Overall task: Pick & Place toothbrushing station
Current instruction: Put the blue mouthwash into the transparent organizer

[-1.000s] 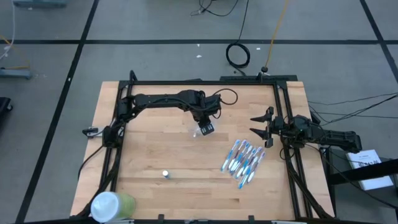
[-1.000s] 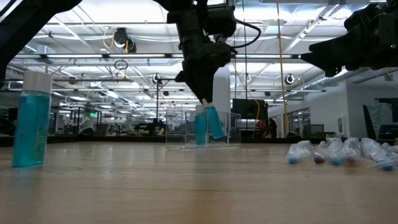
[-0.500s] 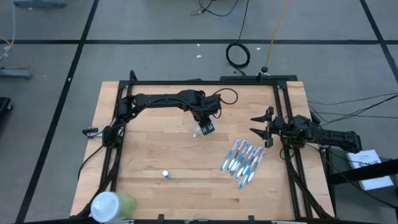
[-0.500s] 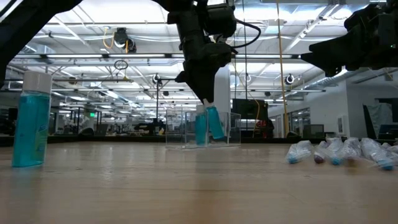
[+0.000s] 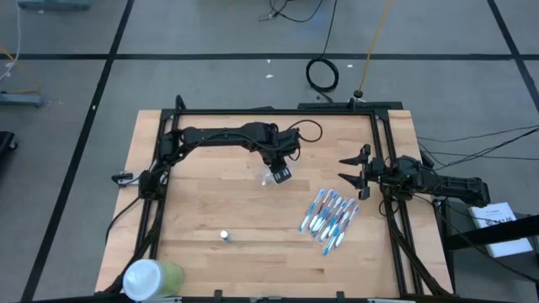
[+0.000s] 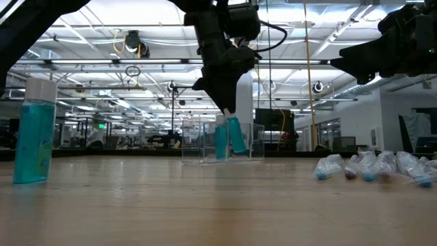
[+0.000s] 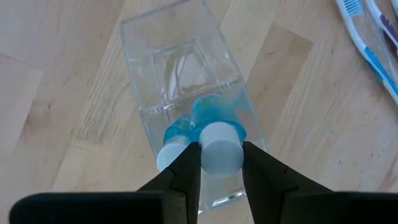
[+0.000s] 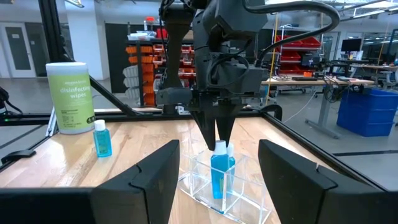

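A clear plastic cup (image 7: 177, 62) stands on the wooden table near its middle (image 5: 268, 178). One white-and-teal tube (image 6: 220, 140) stands upright inside it. My left gripper (image 5: 277, 173) hangs over the cup, shut on a second tube (image 6: 235, 134) whose lower part is inside the cup. A third tube (image 5: 224, 236) stands alone nearer the front edge. Several blue-and-white toothbrushes (image 5: 328, 215) lie side by side on the table, right of the cup. My right gripper (image 5: 347, 177) waits open at the table's right edge, holding nothing. My left gripper pinches the tube's white cap (image 7: 221, 152) between its two fingers (image 7: 186, 171), one on each side. The fingers come from above, pointing steeply down. The tube hangs tilted below them, its teal body (image 6: 236, 137) inside the cup next to the other tube.
A green canister with a white lid (image 5: 152, 278) stands at the table's near left corner. Dark frame rails (image 5: 383, 151) run along the table's sides. Bare wood lies between the cup and the front edge.
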Robot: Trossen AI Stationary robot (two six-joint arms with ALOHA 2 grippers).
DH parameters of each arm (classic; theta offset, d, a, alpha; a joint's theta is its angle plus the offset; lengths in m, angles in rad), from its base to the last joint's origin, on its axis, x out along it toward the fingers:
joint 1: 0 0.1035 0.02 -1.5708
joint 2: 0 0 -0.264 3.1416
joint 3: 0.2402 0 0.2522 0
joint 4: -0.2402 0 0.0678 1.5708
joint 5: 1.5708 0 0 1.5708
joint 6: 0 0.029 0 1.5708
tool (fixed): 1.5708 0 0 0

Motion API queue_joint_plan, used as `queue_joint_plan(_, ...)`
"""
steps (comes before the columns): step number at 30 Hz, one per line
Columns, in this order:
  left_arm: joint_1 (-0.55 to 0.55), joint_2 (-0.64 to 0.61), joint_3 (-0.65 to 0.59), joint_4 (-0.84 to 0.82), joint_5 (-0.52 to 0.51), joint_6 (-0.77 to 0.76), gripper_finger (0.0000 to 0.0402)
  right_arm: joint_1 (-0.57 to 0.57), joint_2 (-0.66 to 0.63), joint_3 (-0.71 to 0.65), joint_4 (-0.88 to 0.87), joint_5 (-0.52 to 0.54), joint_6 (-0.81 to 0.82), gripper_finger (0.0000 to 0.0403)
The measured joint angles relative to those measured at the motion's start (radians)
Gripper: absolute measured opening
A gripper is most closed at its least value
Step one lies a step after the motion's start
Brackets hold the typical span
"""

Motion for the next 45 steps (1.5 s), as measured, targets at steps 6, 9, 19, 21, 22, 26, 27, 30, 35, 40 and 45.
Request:
queue_joint_plan(6,0.0,0.0,0.0,0.006,-0.004,-0.003,0.0096,0.0,0.0,0.0,0.0,0.0,0.0,0.0212)
queue_joint_plan(9,0.0,0.007,-0.001,0.033,-0.008,0.002,0.0096,0.0,0.0,0.0,0.0,0.0,0.0,0.0212)
queue_joint_plan(19,0.001,0.057,-0.001,0.054,0.007,0.021,0.0125,0.0,0.0,0.0,0.0,0.0,0.0,0.0212)
queue_joint_plan(21,0.002,0.056,-0.002,0.052,0.009,0.022,0.0127,0.0,0.002,0.0,0.002,0.001,0.0,0.0212)
queue_joint_plan(22,0.002,0.056,-0.002,0.052,0.01,0.022,0.0127,0.0,0.004,0.0,-0.001,0.0,0.0,0.0212)
queue_joint_plan(26,0.002,0.049,-0.003,0.052,0.012,0.022,0.0129,0.0,0.005,0.0,0.0,0.0,0.0,0.0212)
queue_joint_plan(27,0.002,0.046,-0.003,0.052,0.012,0.021,0.0129,0.0,0.005,0.0,0.0,0.0,0.0,0.0212)
queue_joint_plan(30,0.002,0.042,-0.003,0.052,0.013,0.022,0.013,0.0,0.005,0.0,0.0,0.0,0.0,0.0212)
queue_joint_plan(35,0.001,0.041,0.001,0.056,0.013,0.024,0.0131,0.0,0.005,0.0,0.0,0.0,0.0,0.0212)
queue_joint_plan(40,0.001,0.04,0.001,0.06,0.013,0.029,0.0131,0.0,0.005,0.0,0.0,0.0,0.0,0.0212)
queue_joint_plan(45,0.001,0.038,0.002,0.063,0.013,0.053,0.0131,0.0,0.005,0.0,0.0,0.0,0.0,0.0212)
